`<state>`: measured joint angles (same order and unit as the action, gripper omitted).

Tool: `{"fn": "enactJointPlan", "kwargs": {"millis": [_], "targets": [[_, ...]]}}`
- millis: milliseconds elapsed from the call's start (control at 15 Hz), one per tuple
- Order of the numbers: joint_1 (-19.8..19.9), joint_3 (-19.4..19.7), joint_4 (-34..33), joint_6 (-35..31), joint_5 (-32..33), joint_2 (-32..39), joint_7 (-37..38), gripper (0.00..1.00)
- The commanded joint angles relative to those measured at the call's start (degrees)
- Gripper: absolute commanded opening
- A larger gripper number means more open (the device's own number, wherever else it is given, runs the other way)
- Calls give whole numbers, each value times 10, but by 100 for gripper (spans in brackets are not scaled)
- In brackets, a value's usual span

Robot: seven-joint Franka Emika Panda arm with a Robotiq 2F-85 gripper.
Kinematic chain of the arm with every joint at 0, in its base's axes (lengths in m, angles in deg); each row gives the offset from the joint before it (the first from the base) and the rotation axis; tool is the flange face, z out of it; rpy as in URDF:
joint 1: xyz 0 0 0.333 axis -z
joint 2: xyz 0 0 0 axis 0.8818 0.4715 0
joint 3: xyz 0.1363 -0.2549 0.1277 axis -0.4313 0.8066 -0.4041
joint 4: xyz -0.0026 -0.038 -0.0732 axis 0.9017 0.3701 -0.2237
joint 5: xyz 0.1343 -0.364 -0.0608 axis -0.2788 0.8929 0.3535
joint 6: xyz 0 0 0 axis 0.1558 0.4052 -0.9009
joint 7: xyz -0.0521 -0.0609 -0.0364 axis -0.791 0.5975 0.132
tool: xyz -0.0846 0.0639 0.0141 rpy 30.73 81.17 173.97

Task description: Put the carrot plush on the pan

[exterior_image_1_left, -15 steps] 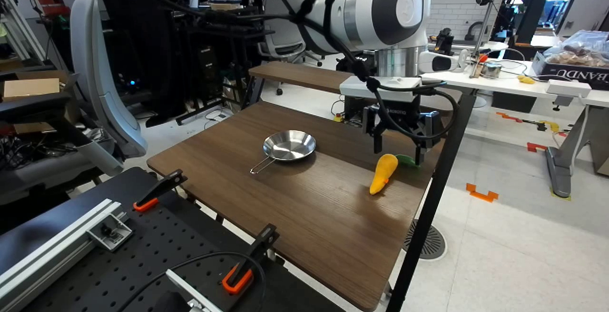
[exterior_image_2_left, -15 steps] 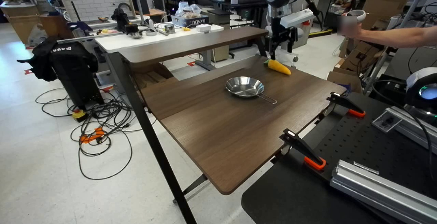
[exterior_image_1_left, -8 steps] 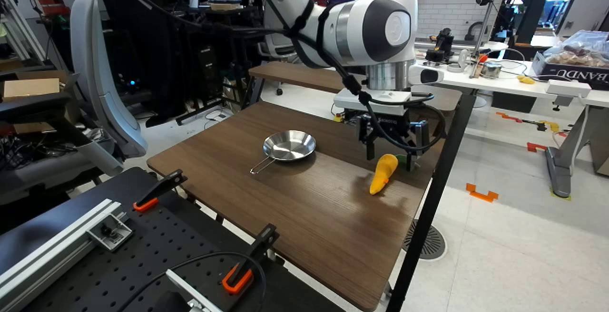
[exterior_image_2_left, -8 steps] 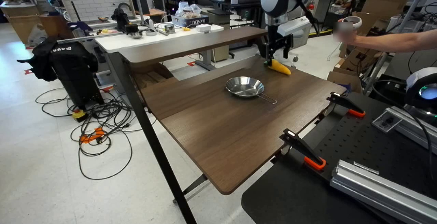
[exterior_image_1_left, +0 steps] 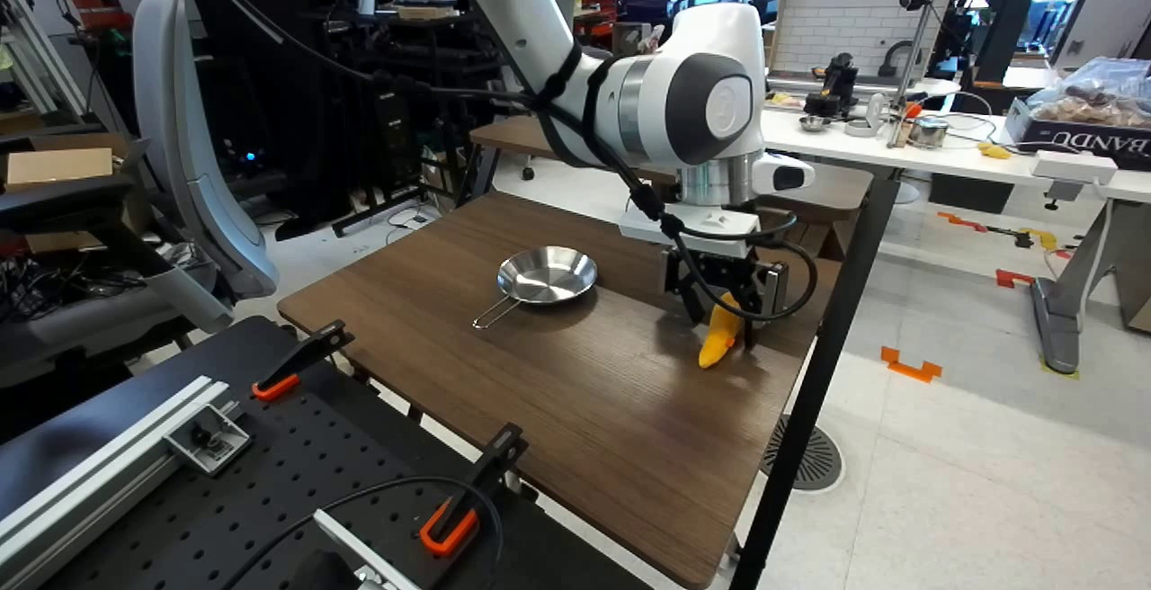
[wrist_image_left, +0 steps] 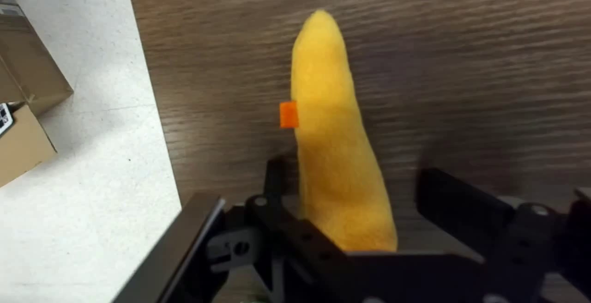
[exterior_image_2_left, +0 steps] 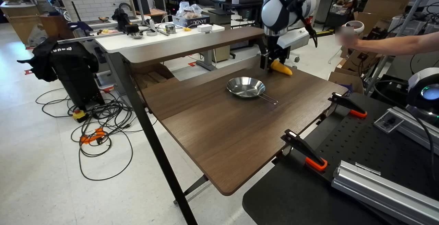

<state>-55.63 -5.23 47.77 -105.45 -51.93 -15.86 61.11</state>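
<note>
The carrot plush [exterior_image_1_left: 718, 343] lies on the brown table and also shows in an exterior view [exterior_image_2_left: 282, 68] and in the wrist view [wrist_image_left: 332, 132]. It is yellow-orange with an orange tag; its green tuft is mostly hidden by the gripper. My gripper [exterior_image_1_left: 725, 327] is low over its thick end, pointing down. In the wrist view the open fingers [wrist_image_left: 351, 178] stand on either side of the plush, with a clear gap at the right finger and a narrow one at the left. The silver pan [exterior_image_1_left: 547, 275] sits apart on the table, also in an exterior view [exterior_image_2_left: 245, 87]; it is out of the wrist view.
The table [exterior_image_1_left: 593, 410] has an edge close to the plush. A raised brown shelf [exterior_image_2_left: 192, 46] runs along the table's side. Orange-and-black clamps [exterior_image_1_left: 450, 518] hold a black perforated board [exterior_image_1_left: 297, 482] alongside. A person's arm [exterior_image_2_left: 398, 43] holds a white controller.
My gripper has come down from above the plush and shifted slightly toward the pan, so its fingers now flank the plush. The plush and pan have not moved.
</note>
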Motion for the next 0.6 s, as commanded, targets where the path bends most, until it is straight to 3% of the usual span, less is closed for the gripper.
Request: {"fn": "enactJointPlan", "kwargs": {"millis": [0,400,533], "targets": [[4,4,1,-38,8,12,-13,43],[5,3,18,-43,5,-8,-21,1],[1,2,28,-41,7,-20,-22,0]]}}
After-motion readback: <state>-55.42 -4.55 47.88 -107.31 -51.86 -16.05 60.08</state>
